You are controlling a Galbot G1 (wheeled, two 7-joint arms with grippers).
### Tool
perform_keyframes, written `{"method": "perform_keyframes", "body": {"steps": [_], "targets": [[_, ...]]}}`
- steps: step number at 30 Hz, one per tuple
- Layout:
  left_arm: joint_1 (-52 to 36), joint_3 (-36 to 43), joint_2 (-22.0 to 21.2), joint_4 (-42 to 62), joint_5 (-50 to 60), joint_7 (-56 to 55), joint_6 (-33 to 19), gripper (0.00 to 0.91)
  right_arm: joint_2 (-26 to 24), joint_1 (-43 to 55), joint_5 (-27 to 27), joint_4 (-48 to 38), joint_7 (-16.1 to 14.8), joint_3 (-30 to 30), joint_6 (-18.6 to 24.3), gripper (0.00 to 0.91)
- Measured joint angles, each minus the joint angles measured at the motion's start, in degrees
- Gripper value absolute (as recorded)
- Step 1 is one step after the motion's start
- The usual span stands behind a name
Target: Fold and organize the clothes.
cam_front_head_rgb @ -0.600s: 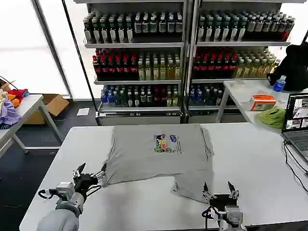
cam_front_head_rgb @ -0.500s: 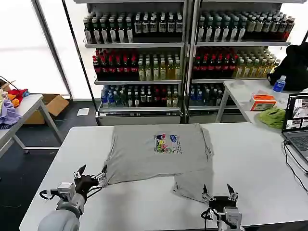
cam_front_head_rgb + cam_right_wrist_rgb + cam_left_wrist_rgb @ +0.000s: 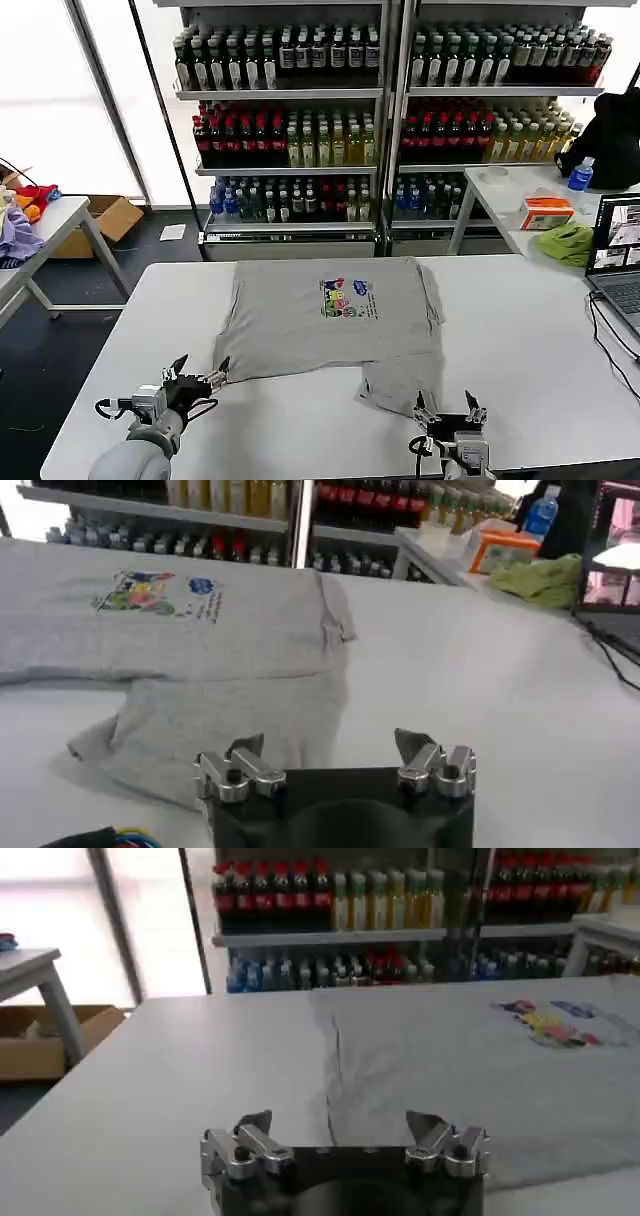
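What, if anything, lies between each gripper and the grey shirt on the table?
Nothing visible. The left gripper, jaws open, has its right finger over the shirt's near left corner. The right gripper, jaws open too, sits at the shirt's near right edge. Each has one finger overlapping the cloth, with no bare table between.

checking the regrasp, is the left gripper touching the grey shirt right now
Apart. In the head view the open left gripper has its right fingertip over the grey shirt's corner, with no white table showing between that fingertip and the cloth.
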Motion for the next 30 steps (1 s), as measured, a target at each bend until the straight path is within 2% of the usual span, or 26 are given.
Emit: {"method": "perform_keyframes", "body": {"steps": [16,17,19,20,21,23,24,25,27,30], "targets": [[1.61,1.93,-0.47,1.33,0.26,0.28,0.13,0.907,0.12,0.03,0.02,-1.34,-0.39,-0.57,0.06,0.907],[1.66,1.93,-0.46,1.39,0.27,0.27,0.13,0.887,0.14,0.07,0.01,-1.48,-0.51,-0.66,0.14,0.907],[1.78,1.93,-0.42,1.48,0.27,0.27,0.14,0.776,0.17,0.21,0.01,-1.83,-0.78,-0.88,0.39,0.907],[1.85,1.92,-0.39,1.52,0.26,0.27,0.13,0.655,0.19,0.28,0.0,-1.97,-0.91,-0.98,0.55,0.877],[1.93,1.92,-0.34,1.56,0.25,0.28,0.13,0.595,0.23,0.34,-0.03,-2.09,-1.04,-1.08,0.66,0.453],[2.16,1.94,-0.26,1.61,0.23,0.28,0.03,0.383,0.36,0.45,-0.02,-2.31,-1.34,-1.32,0.89,0.081],[2.26,1.95,-0.17,1.59,0.23,0.28,0.02,0.202,0.39,0.49,-0.02,-2.42,-1.49,-1.42,1.0,0.0],[2.4,1.97,-0.13,1.54,0.23,0.28,0.01,0.071,0.38,0.52,0.0,-2.59,-1.72,-1.51,1.18,0.0],[2.62,2.04,-0.05,1.45,0.25,0.29,-0.01,0.0,0.32,0.54,0.04,-2.86,-2.07,-1.53,1.43,0.0],[2.82,2.11,0.04,1.35,0.3,0.28,-0.02,0.0,0.18,0.53,0.3,-3.19,-2.55,-1.64,1.86,0.0]]}}
